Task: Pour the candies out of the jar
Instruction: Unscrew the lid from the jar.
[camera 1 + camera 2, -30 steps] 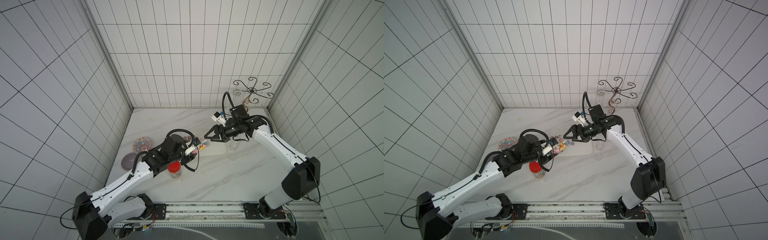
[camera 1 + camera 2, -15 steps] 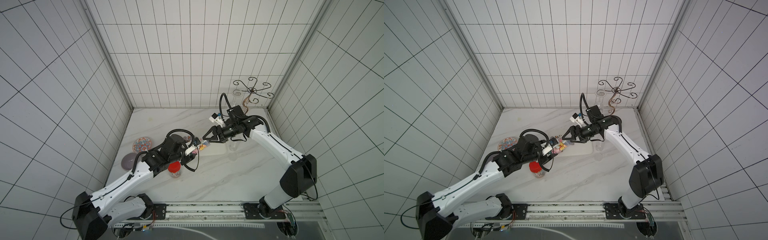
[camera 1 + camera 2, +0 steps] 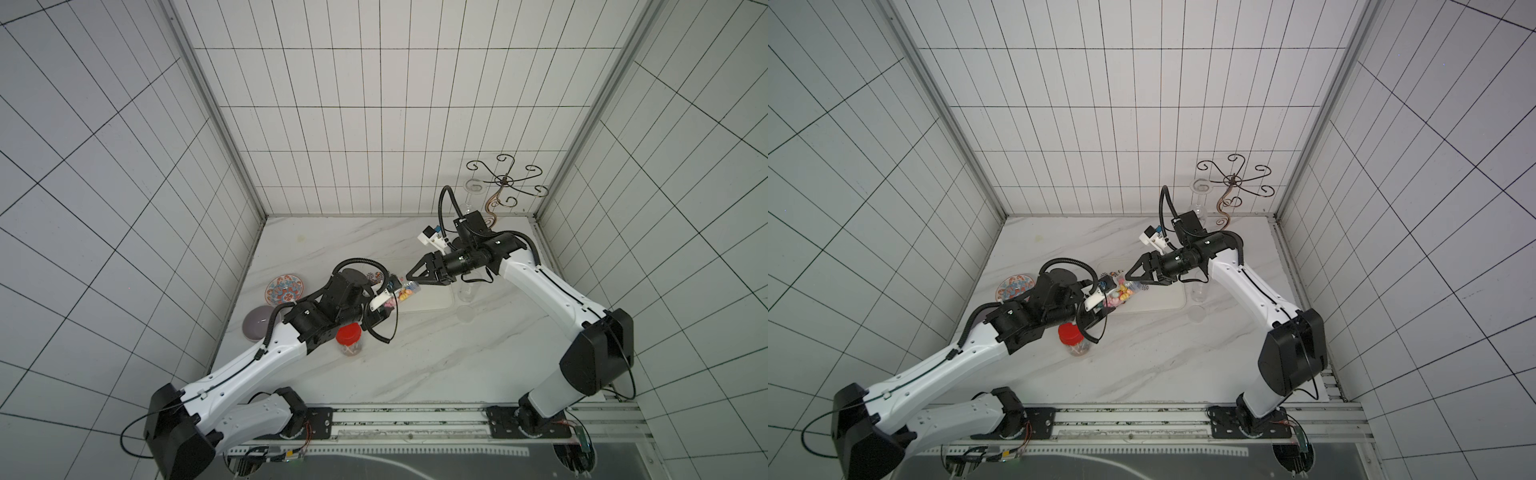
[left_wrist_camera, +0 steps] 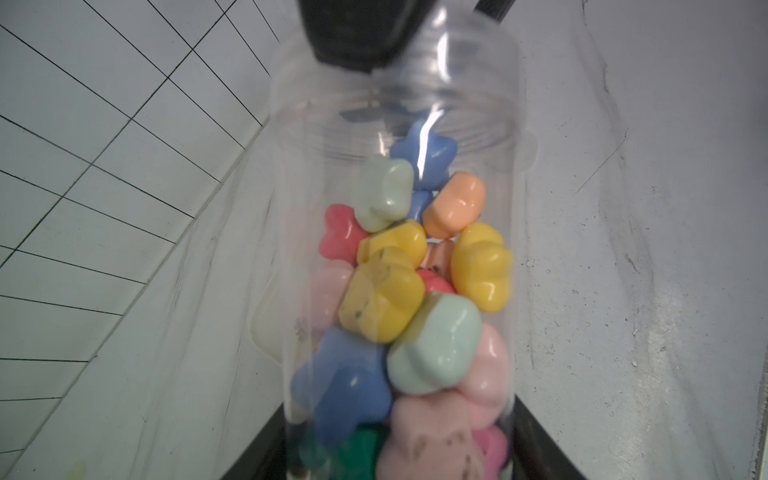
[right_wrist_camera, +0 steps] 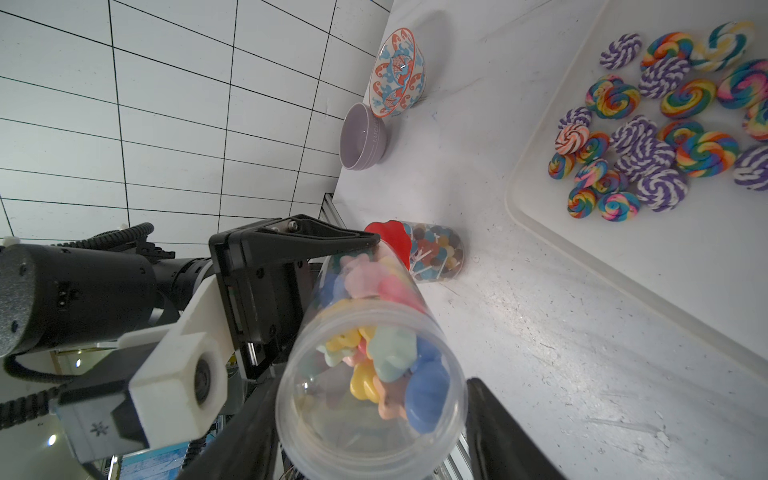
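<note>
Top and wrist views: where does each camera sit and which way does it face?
Top views: high overhead, looking down at the table; left arm and right arm whole.
Left wrist: behind the left gripper, looking along the held jar; own fingers show.
Right wrist: behind the right gripper, facing the jar's end and tray; own fingers show.
Shared: the jar of candies, in all.

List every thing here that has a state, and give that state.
jar: lifted, lying near level, part full; whether it is capped cannot be told.
candies: inside jar.
left gripper: shut on jar.
right gripper: open, jaws either side of the jar's mouth end.
tray: lying flat.
swirls: loose on tray.
red-lid jar: upright, capped, filled.
purple bowl: upright, empty.
patterned bowl: upright, empty.
glass: upright, empty.
</note>
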{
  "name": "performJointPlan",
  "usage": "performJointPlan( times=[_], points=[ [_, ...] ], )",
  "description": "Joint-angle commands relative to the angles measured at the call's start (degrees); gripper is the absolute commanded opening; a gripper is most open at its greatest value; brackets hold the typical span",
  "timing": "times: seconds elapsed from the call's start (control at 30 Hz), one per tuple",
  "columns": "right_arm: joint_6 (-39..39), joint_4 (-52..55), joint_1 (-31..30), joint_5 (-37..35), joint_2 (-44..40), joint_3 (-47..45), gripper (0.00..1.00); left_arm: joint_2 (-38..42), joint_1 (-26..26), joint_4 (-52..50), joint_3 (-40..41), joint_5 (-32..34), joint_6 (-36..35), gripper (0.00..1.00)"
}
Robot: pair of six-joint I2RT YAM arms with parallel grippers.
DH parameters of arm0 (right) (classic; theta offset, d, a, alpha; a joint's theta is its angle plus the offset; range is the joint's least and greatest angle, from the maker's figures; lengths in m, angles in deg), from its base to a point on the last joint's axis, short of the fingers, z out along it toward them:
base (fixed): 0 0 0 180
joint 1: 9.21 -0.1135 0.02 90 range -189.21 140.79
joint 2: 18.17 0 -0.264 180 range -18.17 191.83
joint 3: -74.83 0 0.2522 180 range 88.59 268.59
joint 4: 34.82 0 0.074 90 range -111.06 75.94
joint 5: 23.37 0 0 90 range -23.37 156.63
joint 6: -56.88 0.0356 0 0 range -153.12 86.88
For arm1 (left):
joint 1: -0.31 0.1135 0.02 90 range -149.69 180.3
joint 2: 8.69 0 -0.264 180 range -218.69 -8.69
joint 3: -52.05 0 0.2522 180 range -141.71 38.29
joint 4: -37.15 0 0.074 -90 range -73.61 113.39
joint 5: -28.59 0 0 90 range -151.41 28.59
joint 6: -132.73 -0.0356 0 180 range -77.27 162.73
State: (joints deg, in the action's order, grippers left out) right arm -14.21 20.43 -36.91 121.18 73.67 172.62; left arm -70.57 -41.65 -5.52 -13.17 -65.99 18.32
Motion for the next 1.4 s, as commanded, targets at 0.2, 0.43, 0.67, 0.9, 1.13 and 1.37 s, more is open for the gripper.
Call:
performJointPlan(
  times=[0.2,0.43,0.67,0.9,1.13,1.37],
  points=[
    [-5.96,-2.61,-0.07,2.22,-4.78,-4.91,0.6,-0.93,-0.15,3.21,-2.18,-6.45,1.91,0.49],
    [-13.56,-4.01,0.15,3.75,-8.27,-8.05,0.58,-3.18,1.82,1.09,-5.4,-16.55,3.19,0.5],
    [-20.51,-8.23,0.55,8.73,-11.45,-14.21,0.57,-4.8,4.33,-0.95,-8.57,-27.14,3.8,0.5],
    [-24.48,-12.38,1.05,11.71,-14.03,-18.7,0.55,-6.83,4.76,-3.0,-11.53,-32.26,2.87,0.5],
    [-28.07,-13.53,2.26,14.63,-16.78,-20.22,0.54,-7.05,5.45,-2.91,-11.73,-35.42,3.12,0.51],
    [-28.76,-15.04,2.56,16.53,-18.21,-21.29,0.54,-6.94,6.0,-2.48,-11.77,-38.94,3.57,0.51]
  ],
)
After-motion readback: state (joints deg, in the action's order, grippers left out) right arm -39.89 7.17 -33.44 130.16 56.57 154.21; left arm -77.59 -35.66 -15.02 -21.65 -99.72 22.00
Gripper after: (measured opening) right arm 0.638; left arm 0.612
